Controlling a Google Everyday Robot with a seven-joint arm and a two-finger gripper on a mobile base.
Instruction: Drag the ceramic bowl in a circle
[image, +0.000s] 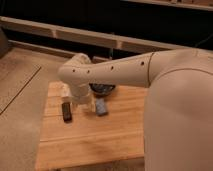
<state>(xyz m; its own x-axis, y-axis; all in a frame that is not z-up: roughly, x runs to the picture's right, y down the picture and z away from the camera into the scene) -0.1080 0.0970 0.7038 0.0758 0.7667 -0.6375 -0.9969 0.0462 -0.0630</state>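
The ceramic bowl (103, 89) is a dark, glossy round dish at the back of the wooden table (95, 135). My arm crosses over its top edge, so only its front part shows. My gripper (83, 101) hangs below the bulky white wrist, high over the table just left of the bowl. The wrist covers most of it, and I cannot tell whether it touches the bowl.
A small blue-grey block (101, 106) lies just in front of the bowl. A dark flat bar (66, 111) lies to the left, with a pale object (65, 91) behind it. My white arm and body fill the right side. A low ledge runs behind the table.
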